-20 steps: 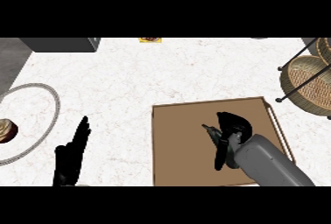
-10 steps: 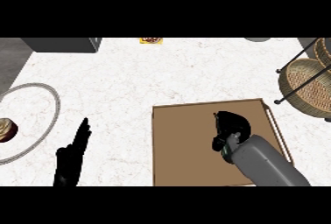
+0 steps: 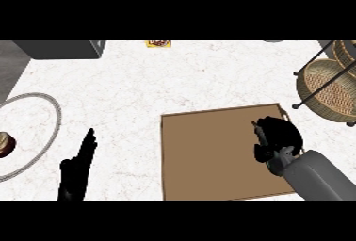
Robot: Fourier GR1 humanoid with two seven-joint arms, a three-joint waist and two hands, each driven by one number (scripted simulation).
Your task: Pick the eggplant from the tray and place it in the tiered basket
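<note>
**Right hand curled over the eggplant at the tray's right side**

The right hand (image 3: 278, 136) sits on the brown tray (image 3: 208, 155), fingers curled round a dark shape that I judge to be the eggplant (image 3: 268, 123), probably to lift it. The tiered basket (image 3: 330, 89) waits at two o'clock from the tray, just beside its corner. The eggplant is mostly hidden, so its long axis cannot be told. The left hand (image 3: 78, 165) rests at seven o'clock on the bench (image 3: 173, 80), fingers straight.

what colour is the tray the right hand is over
Plain brown, like cardboard; the tray shows best in the head view, with the right hand above its right side.
</note>
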